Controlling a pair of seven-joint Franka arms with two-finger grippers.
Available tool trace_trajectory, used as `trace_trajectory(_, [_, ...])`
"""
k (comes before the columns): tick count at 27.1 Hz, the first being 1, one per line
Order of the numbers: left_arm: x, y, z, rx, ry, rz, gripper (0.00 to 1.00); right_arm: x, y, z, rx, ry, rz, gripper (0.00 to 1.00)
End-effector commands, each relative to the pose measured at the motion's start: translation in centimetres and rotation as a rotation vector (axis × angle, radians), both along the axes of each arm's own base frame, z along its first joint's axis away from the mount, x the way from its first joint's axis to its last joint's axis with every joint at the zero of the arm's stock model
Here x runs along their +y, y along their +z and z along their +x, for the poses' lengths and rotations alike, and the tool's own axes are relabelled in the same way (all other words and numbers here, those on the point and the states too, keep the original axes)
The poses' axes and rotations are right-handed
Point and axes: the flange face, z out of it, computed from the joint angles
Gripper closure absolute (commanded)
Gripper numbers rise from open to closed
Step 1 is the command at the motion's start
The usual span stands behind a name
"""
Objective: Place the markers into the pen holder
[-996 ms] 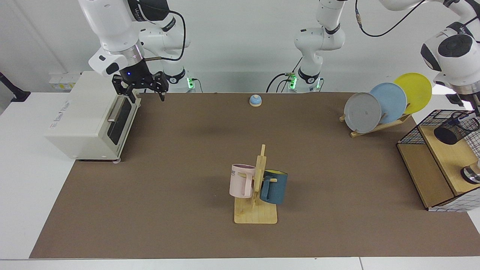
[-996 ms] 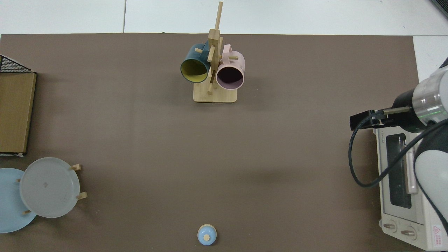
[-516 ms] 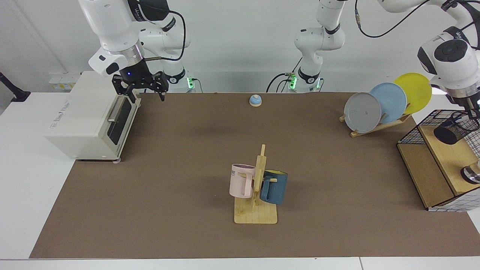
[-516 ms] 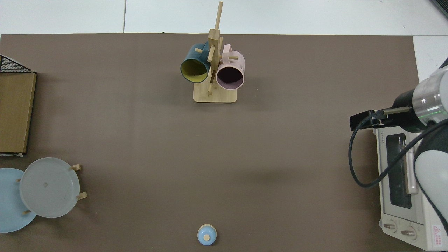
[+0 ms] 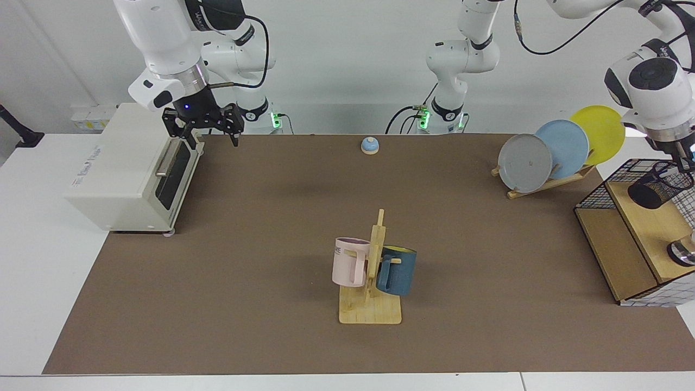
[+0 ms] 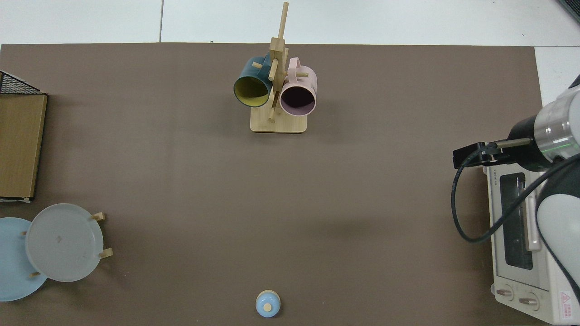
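Early stage by my read: no markers visible, left gripper (image 5: pixel 685 161) at rim of tilted pen holder (image 5: pixel 659 187) over wooden shelf (image 5: pixel 646 231) at worktop edge, grip unclear; right gripper (image 5: pixel 205 130) waits, fingers spread, empty, by toaster oven (image 5: pixel 130 168).

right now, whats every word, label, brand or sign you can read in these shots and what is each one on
"TOSHIBA", tiny, reads only roughly, on the toaster oven door top in the top view.
Dark lettering on the pink mug: partly hidden, unreadable.
Print on the toaster oven side in the facing view: too blurred.
Red warning triangle label on the oven's lower corner: its text too small.
Lettering on both arms' links: too small.
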Motion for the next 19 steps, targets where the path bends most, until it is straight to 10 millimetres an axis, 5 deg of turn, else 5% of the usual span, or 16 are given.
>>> trace_trajectory(1, [-0.2,-0.1,-0.7,-0.024,0.008,-0.025,0.23,0.0,0.2,-0.2,0.008,-0.018,0.006,0.00])
trace_trajectory(15, [-0.2,0.5,-0.4,-0.037,0.018,-0.027,0.17,0.0,0.3,-0.2,0.006,-0.018,0.006,0.00])
trace_trajectory(19, [-0.2,1.7,-0.1,-0.044,0.012,-0.016,0.08,0.0,0.3,-0.2,0.006,-0.018,0.006,0.00])
